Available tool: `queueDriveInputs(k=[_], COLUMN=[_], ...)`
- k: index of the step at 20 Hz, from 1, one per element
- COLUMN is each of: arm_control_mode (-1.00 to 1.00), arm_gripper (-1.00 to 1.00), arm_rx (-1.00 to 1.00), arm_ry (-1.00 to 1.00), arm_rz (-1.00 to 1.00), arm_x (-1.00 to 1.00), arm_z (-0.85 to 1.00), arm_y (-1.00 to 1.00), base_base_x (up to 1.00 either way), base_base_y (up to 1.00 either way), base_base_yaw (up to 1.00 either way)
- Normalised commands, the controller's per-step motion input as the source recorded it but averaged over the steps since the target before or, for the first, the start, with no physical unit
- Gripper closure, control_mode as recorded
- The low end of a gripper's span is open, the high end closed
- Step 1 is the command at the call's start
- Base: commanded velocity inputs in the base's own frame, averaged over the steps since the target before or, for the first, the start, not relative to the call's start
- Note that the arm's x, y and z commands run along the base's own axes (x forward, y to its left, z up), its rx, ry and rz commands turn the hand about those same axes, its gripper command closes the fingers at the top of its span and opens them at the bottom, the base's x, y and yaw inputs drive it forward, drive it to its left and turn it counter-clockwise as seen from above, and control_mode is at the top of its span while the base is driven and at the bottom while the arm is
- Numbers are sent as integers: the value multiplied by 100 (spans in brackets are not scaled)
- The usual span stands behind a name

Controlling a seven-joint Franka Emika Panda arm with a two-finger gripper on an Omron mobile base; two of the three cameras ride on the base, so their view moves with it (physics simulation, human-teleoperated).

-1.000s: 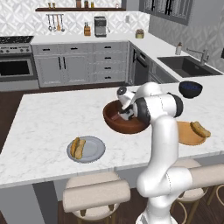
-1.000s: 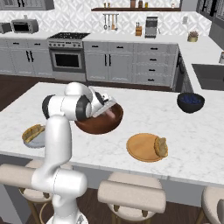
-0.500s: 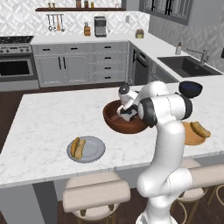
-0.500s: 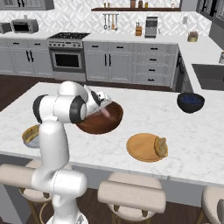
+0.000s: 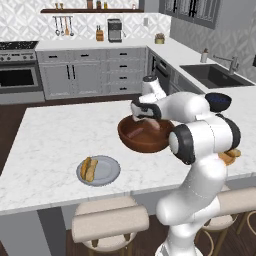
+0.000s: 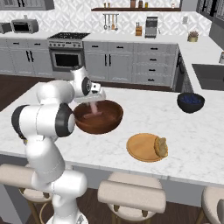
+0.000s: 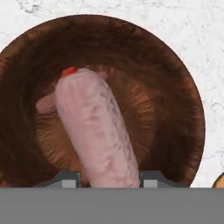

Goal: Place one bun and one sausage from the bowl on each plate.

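since a second ago the white arm's elbow has drawn back toward the robot's base, while the gripper (image 7: 103,175) hangs over the large round dark reddish-brown wooden bowl (image 5: 145,135), pinching a pale pink sausage (image 7: 96,131) between its two small dark fingertips (image 7: 65,178). in the hand view that sausage runs from the gripper up across the bowl's hollow, its far end tipped with a small red spot; behind it a second pinkish piece (image 7: 46,103) lies on the bowl's floor, mostly covered, so its shape is hard to make out. in the left base view the wrist hides the gripper itself and the sausage is only a pink smear at the bowl's rim. the bowl stands near the middle of the white marble worktop (image 5: 50,135). a flat round grey-blue plate (image 5: 100,171) lies near the front edge to the robot's left, carrying a tan bun (image 5: 91,169) with a browner strip beside it, too small to tell apart clearly. the flat round orange-tan plate (image 6: 142,147) sits to the right of the bowl with one bun (image 6: 161,146) on it; in the left base view the arm covers most of this plate. a small dark blue bowl (image 6: 190,102) stands farther back on the right.
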Motion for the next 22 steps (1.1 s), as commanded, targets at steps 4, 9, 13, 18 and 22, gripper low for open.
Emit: queueDriveInputs(k=[4,9,13,18,22], arm_control_mode=[-100,-100,-100,-100,-100], arm_gripper=[100,100,100,100,100], arm_rx=[34,19,1,0,6], arm_ry=[5,2,4,2,1], arm_rz=[-42,-43,-39,-34,-15], arm_x=[-94,-89,-95,-61,7], arm_z=[62,18,0,-9,-49], arm_y=[66,83,100,100,85], base_base_x=[0,0,0,0,0], base_base_y=[0,0,0,0,0], base_base_yaw=[0,0,0,0,0])
